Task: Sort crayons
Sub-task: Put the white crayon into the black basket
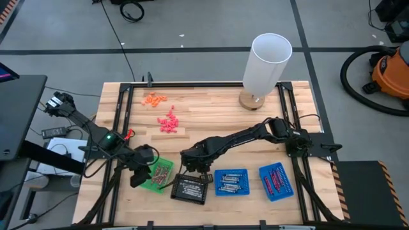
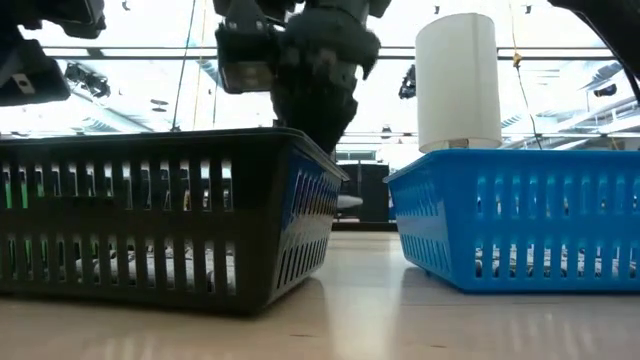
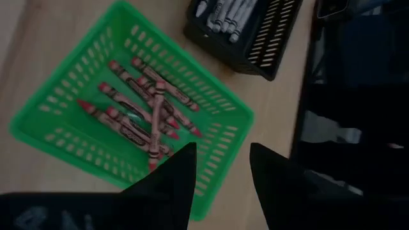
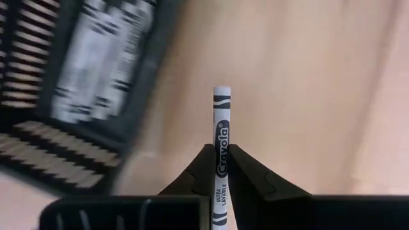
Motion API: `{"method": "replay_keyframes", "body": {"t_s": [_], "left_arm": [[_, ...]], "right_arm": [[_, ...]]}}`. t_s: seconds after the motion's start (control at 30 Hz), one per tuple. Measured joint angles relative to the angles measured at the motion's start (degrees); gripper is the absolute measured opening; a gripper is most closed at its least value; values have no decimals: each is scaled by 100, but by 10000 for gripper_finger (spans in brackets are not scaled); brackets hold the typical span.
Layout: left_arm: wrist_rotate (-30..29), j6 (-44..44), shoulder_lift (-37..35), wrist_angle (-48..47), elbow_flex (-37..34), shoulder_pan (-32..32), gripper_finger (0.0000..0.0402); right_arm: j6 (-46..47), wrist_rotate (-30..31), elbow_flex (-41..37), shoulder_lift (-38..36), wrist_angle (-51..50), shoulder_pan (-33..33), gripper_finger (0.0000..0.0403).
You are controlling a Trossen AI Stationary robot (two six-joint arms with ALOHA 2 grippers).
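My right gripper is shut on a grey-white crayon. It hovers just over the far edge of the black tray, which holds grey-white crayons. It also shows in the high view and the low view. My left gripper is open and empty above the left side of the green tray, also seen in the high view. Several dark red crayons lie on the green tray's floor. My right gripper pinches the white crayon between its two fingers on the labelled middle of the stick. The crayon lies along the fingers, and its flat end sticks out well past the fingertips. It is lifted clear of the table and the tray.
Two blue trays with crayons stand to the right of the black one. A tall white cylinder stands at the far right. Orange bits and pink bits lie on the bare wood farther back.
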Motion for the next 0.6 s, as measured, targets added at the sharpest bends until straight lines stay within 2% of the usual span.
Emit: {"method": "replay_keyframes", "body": {"t_s": [0.07,0.17,0.37,0.6], "left_arm": [[-89,110,0,-93,0,27,157],[-174,168,0,-354,0,36,157],[-233,381,0,-632,0,19,157],[-233,860,-4,-777,0,19,157]], "right_arm": [[236,-347,43,0,19,-25,38],[761,-522,45,-17,-32,-26,38],[1583,-481,46,-97,-65,11,38],[2031,-841,51,-334,385,123,38]]}}
